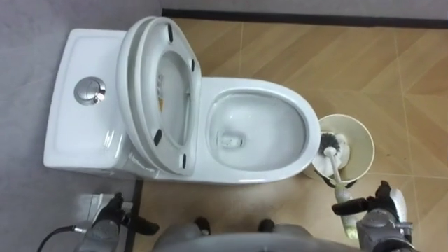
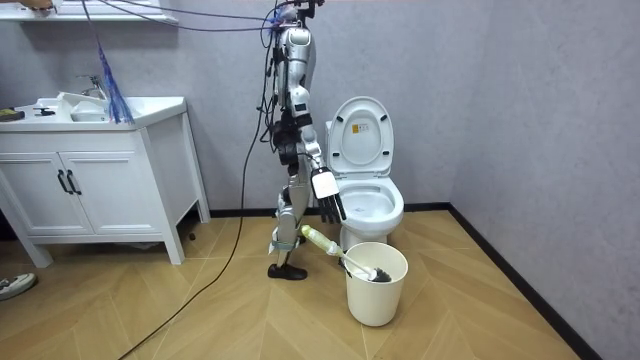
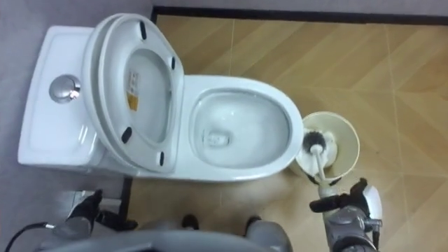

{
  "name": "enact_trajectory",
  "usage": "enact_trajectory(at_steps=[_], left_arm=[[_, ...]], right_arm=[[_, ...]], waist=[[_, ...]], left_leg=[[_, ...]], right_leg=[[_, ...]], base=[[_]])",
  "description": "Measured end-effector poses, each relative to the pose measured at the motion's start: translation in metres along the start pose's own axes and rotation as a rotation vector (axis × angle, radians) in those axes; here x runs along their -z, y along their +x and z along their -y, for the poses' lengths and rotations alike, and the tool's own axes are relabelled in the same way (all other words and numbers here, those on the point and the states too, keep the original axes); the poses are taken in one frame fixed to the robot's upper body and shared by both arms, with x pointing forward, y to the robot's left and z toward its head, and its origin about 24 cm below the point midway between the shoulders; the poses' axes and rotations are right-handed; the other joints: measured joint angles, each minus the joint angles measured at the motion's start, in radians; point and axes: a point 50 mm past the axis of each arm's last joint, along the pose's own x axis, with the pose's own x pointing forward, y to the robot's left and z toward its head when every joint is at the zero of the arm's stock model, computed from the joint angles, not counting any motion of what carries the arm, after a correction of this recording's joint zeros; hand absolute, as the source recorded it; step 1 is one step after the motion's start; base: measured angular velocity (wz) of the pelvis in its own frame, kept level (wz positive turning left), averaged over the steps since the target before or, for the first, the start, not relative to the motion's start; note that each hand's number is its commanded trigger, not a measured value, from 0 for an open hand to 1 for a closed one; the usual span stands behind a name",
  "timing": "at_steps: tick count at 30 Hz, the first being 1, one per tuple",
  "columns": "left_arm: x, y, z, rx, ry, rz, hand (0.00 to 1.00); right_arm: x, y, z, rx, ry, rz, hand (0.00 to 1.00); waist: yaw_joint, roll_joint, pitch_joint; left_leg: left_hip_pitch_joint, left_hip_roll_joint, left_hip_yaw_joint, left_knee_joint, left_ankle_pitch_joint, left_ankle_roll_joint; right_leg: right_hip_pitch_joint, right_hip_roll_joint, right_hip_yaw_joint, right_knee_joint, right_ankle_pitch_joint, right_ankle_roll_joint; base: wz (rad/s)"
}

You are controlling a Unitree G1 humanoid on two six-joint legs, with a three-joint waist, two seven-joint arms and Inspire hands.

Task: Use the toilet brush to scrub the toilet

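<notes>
The white toilet (image 1: pixel 259 129) stands before me with seat and lid (image 1: pixel 162 91) raised against the tank (image 1: pixel 84 98). Past the bowl's front, a cream bucket (image 1: pixel 358 147) holds the toilet brush (image 1: pixel 334 161), its dark bristle head down inside and its pale handle leaning out toward me. My right hand (image 1: pixel 381 213) hangs just over the handle's end with fingers (image 1: pixel 353 205) straight and open, not closed round it; the room view shows a gap between the right hand (image 2: pixel 330 198) and the brush (image 2: pixel 330 246). Low at the left, my left hand (image 1: pixel 108 218) stays idle, fingers relaxed.
I stand at the toilet's side, by the grey wall. A white vanity cabinet (image 2: pixel 95 175) with a sink stands at the room view's left. Wooden floor (image 1: pixel 392 77) stretches beyond the bucket (image 2: pixel 377 283).
</notes>
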Motion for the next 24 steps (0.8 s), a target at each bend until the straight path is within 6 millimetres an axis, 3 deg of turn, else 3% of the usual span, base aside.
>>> enact_trajectory(at_steps=[4,7,9,10,13,14,15,16,17,18,20,22,24], left_arm=[[-0.018,0.003,0.001,0.001,0.024,0.050,0.00],[-0.034,0.005,0.003,0.016,0.072,0.078,0.00],[-0.055,0.007,0.001,-0.001,0.087,0.130,0.00],[-0.060,0.007,0.000,-0.010,0.085,0.144,0.00],[-0.080,0.007,-0.003,-0.035,0.090,0.193,0.00],[-0.085,0.007,-0.001,-0.036,0.107,0.207,0.00],[-0.092,0.006,-0.001,-0.042,0.110,0.226,0.00],[-0.094,0.006,-0.002,-0.054,0.108,0.235,0.00],[-0.100,0.005,-0.006,-0.075,0.103,0.256,0.00],[-0.109,0.004,-0.001,-0.070,0.080,0.276,0.00],[-0.120,0.003,-0.003,-0.078,0.058,0.303,0.00],[-0.130,0.000,-0.005,-0.089,0.015,0.337,0.00],[-0.148,-0.006,-0.008,-0.098,-0.019,0.410,0.00]], right_arm=[[-0.007,0.002,0.000,0.004,0.011,-0.019,0.00],[-0.022,0.005,0.002,0.010,0.051,-0.024,0.00],[-0.040,0.009,0.006,0.023,0.094,0.001,0.00],[-0.045,0.009,0.008,0.025,0.105,0.012,0.00],[-0.063,0.011,0.011,0.030,0.159,0.044,0.00],[-0.064,0.012,0.014,0.036,0.159,0.048,0.00],[-0.063,0.013,0.016,0.041,0.160,0.046,0.00],[-0.065,0.013,0.016,0.040,0.164,0.049,0.00],[-0.072,0.013,0.018,0.039,0.172,0.067,0.00],[-0.076,0.016,0.027,0.052,0.159,0.081,0.00],[-0.077,0.017,0.027,0.039,0.154,0.084,0.00],[-0.078,0.017,0.028,0.032,0.136,0.092,0.00],[-0.084,0.019,0.037,0.047,0.126,0.107,0.00]], waist=[[0.001,0.002,0.0013],[0.002,0.012,0.0142],[0.017,0.015,0.0276],[0.019,0.016,0.0297],[0.016,0.014,0.0328],[0.012,0.014,0.0370],[0.005,0.011,0.0497],[0.008,0.004,0.0507],[0.009,-0.010,0.0530],[0.010,0.019,0.0560],[0.013,0.023,0.0566],[0.012,0.023,0.0571],[0.016,0.023,0.0562]], left_leg=[[-0.062,0.001,-0.008,0.018,0.002,0.001],[-0.104,0.001,-0.012,0.032,0.006,0.007],[-0.158,-0.002,-0.011,0.068,0.006,0.007],[-0.174,-0.003,-0.012,0.076,0.006,0.007],[-0.251,-0.020,-0.065,0.127,0.006,0.007],[-0.268,-0.034,-0.092,0.147,0.006,0.007],[-0.287,-0.047,-0.150,0.180,-0.001,0.016],[-0.314,-0.057,-0.171,0.206,-0.006,0.021],[-0.383,-0.076,-0.165,0.293,-0.030,0.013],[-0.456,-0.065,-0.143,0.387,-0.071,0.001],[-0.528,-0.049,-0.103,0.469,-0.083,0.000],[-0.572,-0.035,-0.075,0.518,-0.095,0.004],[-0.644,-0.026,-0.055,0.589,-0.136,0.012]], right_leg=[[-0.063,-0.001,0.001,0.024,0.001,-0.001],[-0.133,-0.010,-0.004,0.092,0.000,-0.001],[-0.203,-0.022,-0.004,0.152,-0.001,-0.001],[-0.225,-0.025,-0.003,0.168,-0.001,-0.001],[-0.338,-0.051,0.000,0.293,-0.007,-0.006],[-0.394,-0.074,0.004,0.395,-0.013,-0.007],[-0.454,-0.088,0.023,0.462,-0.046,-0.002],[-0.485,-0.086,0.049,0.438,-0.056,-0.004],[-0.544,-0.088,0.069,0.378,-0.023,-0.036],[-0.591,-0.095,0.033,0.448,-0.025,-0.042],[-0.643,-0.101,0.017,0.512,-0.044,-0.058],[-0.675,-0.103,0.018,0.555,-0.065,-0.062],[-0.747,-0.108,0.026,0.634,-0.106,-0.062]], base=[[0.03],[-0.04],[-0.11],[-0.08],[0.08],[0.36],[0.33],[0.24],[0.15],[0.19],[0.31],[0.40],[0.40]])
